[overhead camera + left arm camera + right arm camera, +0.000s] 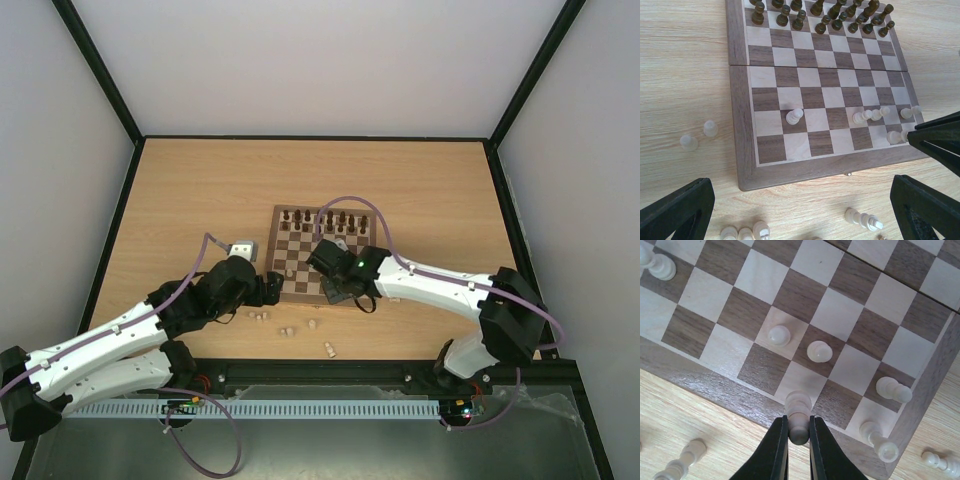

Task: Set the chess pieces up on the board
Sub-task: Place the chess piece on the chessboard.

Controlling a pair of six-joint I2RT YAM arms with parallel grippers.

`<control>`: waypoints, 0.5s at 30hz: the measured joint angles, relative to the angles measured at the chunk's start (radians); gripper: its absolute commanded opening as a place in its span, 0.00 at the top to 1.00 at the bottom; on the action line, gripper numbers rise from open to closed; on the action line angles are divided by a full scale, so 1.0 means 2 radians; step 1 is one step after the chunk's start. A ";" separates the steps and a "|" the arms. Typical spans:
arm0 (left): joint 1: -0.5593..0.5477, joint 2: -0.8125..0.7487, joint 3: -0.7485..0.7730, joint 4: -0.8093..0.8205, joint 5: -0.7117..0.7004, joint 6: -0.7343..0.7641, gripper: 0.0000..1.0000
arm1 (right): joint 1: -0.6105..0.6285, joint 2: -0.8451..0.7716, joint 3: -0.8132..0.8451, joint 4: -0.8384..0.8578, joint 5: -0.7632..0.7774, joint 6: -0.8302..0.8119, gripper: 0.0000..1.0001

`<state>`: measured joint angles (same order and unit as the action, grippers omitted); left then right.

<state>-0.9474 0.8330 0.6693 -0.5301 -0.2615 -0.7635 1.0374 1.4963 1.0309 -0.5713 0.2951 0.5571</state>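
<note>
The board (pixel 296 268) lies mid-table. Dark pieces (pixel 320 220) fill its two far rows, also in the left wrist view (pixel 825 15). My right gripper (pixel 799 427) is shut on a pale piece (pixel 798 407) and holds it over a light square in the near row, by the board's border (pixel 690 360). Pale pawns (pixel 779 335) (pixel 819 351) stand just beyond it. My left gripper (pixel 800 220) is open and empty over the table in front of the board (pixel 735 100). One pale pawn (pixel 794 116) stands on the left half.
Loose pale pieces lie on the table near the board: two at the left (pixel 710 128), a few below (pixel 745 232), one on its side (pixel 863 218). More lie in the right wrist view (pixel 682 462) (pixel 940 462). The right arm (pixel 940 140) crosses the board's near right corner.
</note>
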 measured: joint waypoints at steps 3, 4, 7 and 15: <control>0.000 0.000 0.000 0.000 0.000 0.000 0.01 | -0.009 0.001 0.000 0.000 -0.003 -0.006 0.94; 0.000 0.000 0.000 0.000 0.000 0.000 0.01 | -0.010 0.002 0.000 0.000 -0.004 -0.008 0.94; 0.000 0.000 0.000 0.000 0.000 0.000 0.01 | -0.015 0.007 0.000 0.000 -0.009 -0.013 0.94; 0.000 0.001 0.000 0.000 0.001 0.000 0.01 | -0.019 0.019 0.000 0.002 -0.020 -0.021 0.94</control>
<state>-0.9474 0.8341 0.6689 -0.5293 -0.2588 -0.7635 1.0004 1.5333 1.0313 -0.5682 0.2546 0.5156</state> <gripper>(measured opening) 0.993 0.092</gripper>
